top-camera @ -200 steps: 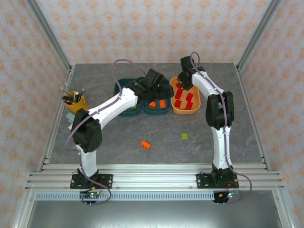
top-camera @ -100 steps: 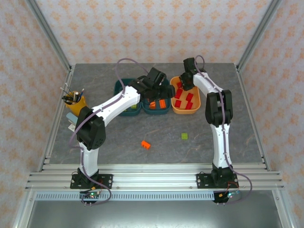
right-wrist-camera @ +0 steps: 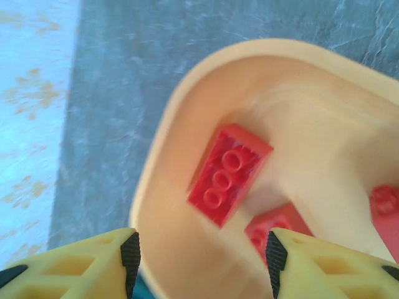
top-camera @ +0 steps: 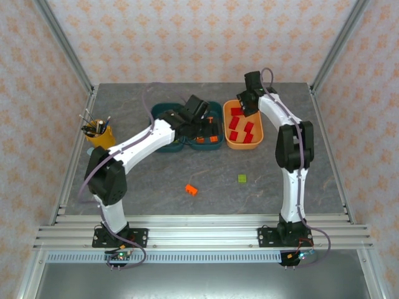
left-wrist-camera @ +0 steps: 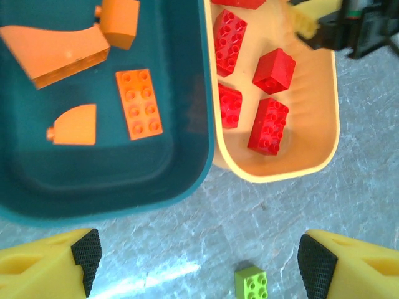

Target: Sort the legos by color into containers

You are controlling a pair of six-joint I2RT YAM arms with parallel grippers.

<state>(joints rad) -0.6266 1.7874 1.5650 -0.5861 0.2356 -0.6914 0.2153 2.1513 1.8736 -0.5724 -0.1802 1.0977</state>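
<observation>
the left end effector (left-wrist-camera: 199,255) and right end effector (right-wrist-camera: 202,249) are still over the trays, both open and empty, so the orange brick (top-camera: 191,189) and green brick (top-camera: 242,179) on the worktop (top-camera: 156,184) probably come next

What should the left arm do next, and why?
It should probably pull back toward the loose orange lego on the table. The left gripper hangs open and empty near the teal tray holding orange bricks, and that lego belongs there.
</observation>
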